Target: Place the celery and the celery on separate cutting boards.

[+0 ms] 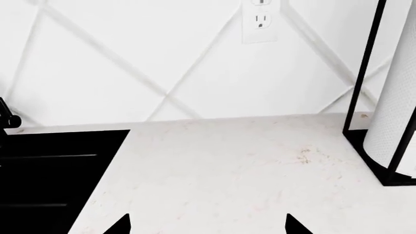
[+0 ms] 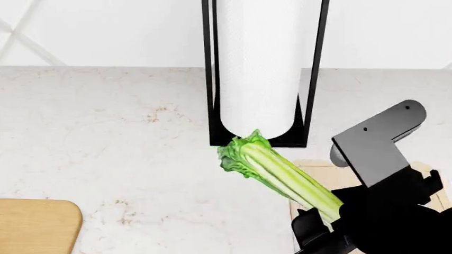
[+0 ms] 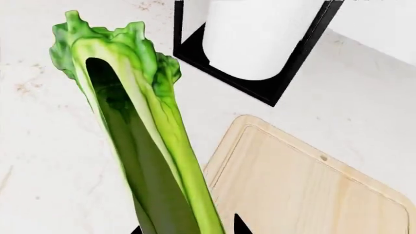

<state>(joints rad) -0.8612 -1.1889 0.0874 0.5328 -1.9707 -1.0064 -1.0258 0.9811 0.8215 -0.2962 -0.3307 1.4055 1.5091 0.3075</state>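
My right gripper (image 3: 188, 226) is shut on the stalk end of a long celery (image 3: 140, 141) and holds it in the air, leaf top pointing at the paper towel stand. Below the stalk lies the pale cutting board (image 3: 305, 190) with a rim groove. In the head view, the celery (image 2: 279, 172) reaches out from the right gripper (image 2: 328, 222) past the pale board's (image 2: 310, 172) left edge. A corner of the tan cutting board (image 2: 35, 225) shows at the lower left. My left gripper (image 1: 206, 224) is open over bare counter. The other celery is out of view.
A black-framed paper towel stand (image 2: 261, 79) rises just beyond the celery's leaves, also seen as the stand (image 1: 387, 107) in the left wrist view. A black cooktop (image 1: 52, 180) lies beside the left gripper. The tiled wall carries an outlet (image 1: 260, 22).
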